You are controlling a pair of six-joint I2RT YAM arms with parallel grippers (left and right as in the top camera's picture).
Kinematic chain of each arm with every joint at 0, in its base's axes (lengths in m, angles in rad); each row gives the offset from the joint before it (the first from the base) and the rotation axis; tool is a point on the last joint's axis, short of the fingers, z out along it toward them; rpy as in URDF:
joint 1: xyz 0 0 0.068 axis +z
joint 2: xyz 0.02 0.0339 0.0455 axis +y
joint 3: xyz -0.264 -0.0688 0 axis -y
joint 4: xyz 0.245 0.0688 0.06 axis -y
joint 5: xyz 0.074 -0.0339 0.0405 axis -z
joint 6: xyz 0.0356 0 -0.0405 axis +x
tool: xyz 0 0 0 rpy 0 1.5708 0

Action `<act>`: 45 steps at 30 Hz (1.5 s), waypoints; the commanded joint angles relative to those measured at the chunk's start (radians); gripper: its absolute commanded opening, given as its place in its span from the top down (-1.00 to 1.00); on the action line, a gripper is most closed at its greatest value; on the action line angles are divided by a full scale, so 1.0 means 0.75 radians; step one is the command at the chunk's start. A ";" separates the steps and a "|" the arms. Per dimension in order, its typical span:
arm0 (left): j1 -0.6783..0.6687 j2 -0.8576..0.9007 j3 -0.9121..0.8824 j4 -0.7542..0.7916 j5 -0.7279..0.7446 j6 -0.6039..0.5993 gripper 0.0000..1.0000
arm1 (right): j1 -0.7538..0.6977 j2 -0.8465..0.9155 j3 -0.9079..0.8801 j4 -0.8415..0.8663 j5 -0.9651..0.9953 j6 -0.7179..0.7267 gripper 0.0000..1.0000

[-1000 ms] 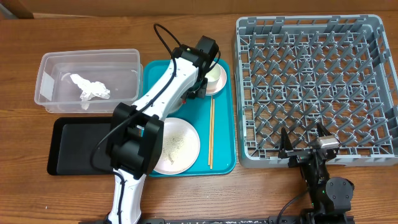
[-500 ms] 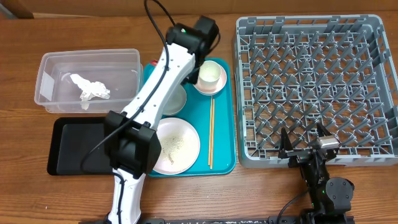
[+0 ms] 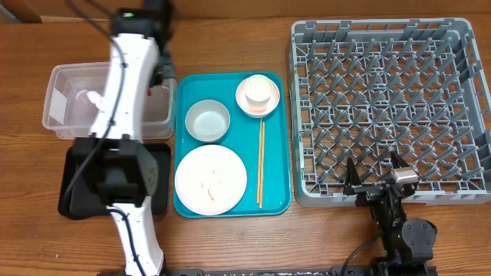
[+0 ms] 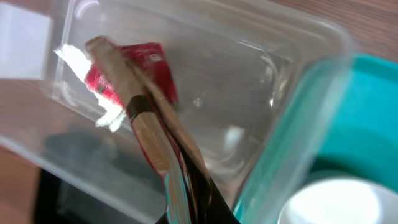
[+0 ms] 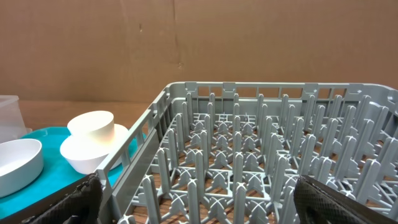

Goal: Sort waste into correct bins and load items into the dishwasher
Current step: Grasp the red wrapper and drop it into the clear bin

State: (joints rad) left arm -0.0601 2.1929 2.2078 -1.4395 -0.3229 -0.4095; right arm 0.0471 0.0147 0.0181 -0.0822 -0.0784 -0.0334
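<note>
Left wrist: left claw (image 4: 99,47) pinching crinkly red wrapper (image 4: 154,67) over clear rectangular tub (image 4: 249,56); right claw (image 3: 374,173) spread.

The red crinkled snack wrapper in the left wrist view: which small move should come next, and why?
Probably open the left gripper and let the small red crinkled snack wrapper drop. The fingers are shut on the wrapper, and the wrist view shows it over the inside of the clear rectangular plastic tub, so a release there looks like the fitting step.
</note>
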 commanded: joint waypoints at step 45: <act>-0.807 -0.388 -0.250 -0.156 0.327 0.072 0.05 | -0.004 -0.014 -0.014 0.007 -0.003 0.005 -0.99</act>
State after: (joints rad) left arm -0.5964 1.8965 2.0991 -1.5646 -0.0341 -0.2905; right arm 0.0471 0.0147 0.0181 -0.0826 -0.0780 -0.0334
